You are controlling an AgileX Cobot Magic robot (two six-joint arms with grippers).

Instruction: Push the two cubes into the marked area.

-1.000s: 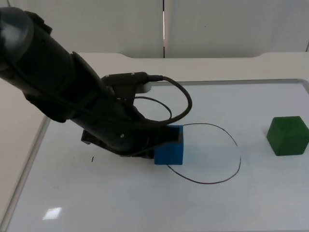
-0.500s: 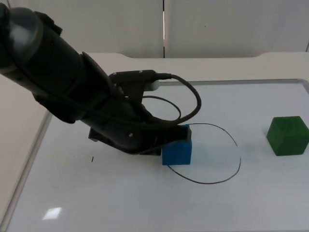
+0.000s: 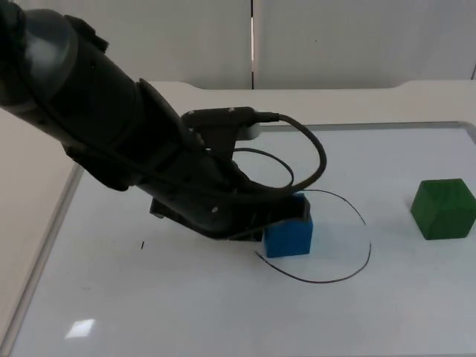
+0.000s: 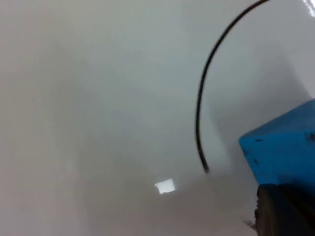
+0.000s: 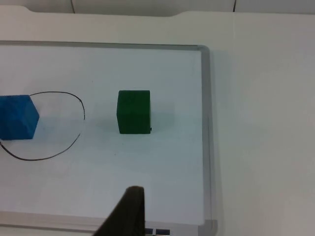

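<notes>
Top view shows the big black left arm reaching low across the white board [image 3: 186, 312]. The left gripper [image 3: 262, 223] sits right at the end of it, pushed up against the blue cube [image 3: 288, 234]. I cannot tell if its fingers are spread apart or pressed together, because the arm covers them. The blue cube is touching the front of the left gripper, on the side away from the arm. It sits just inside the near edge of the marked area [image 3: 349, 277], a thin black line drawn like a loop on the board. Most of that loop lies past the cube, farther from the left gripper. The green cube [image 3: 443, 209] is well apart from the left gripper, way beyond the loop and outside it. From the left wrist camera, the blue cube [image 4: 283, 147] is right against the black fingertip [image 4: 284, 211], and the black line [image 4: 206, 83] curves away just beside the cube. From the right wrist camera, the right gripper [image 5: 125, 216] hangs back from the board and waits, with one black fingertip in sight, so I cannot tell how it is set. Ahead of it stands the green cube [image 5: 134, 111], with the loop [image 5: 59, 142] and the blue cube [image 5: 18, 117] off to one side of that.
</notes>
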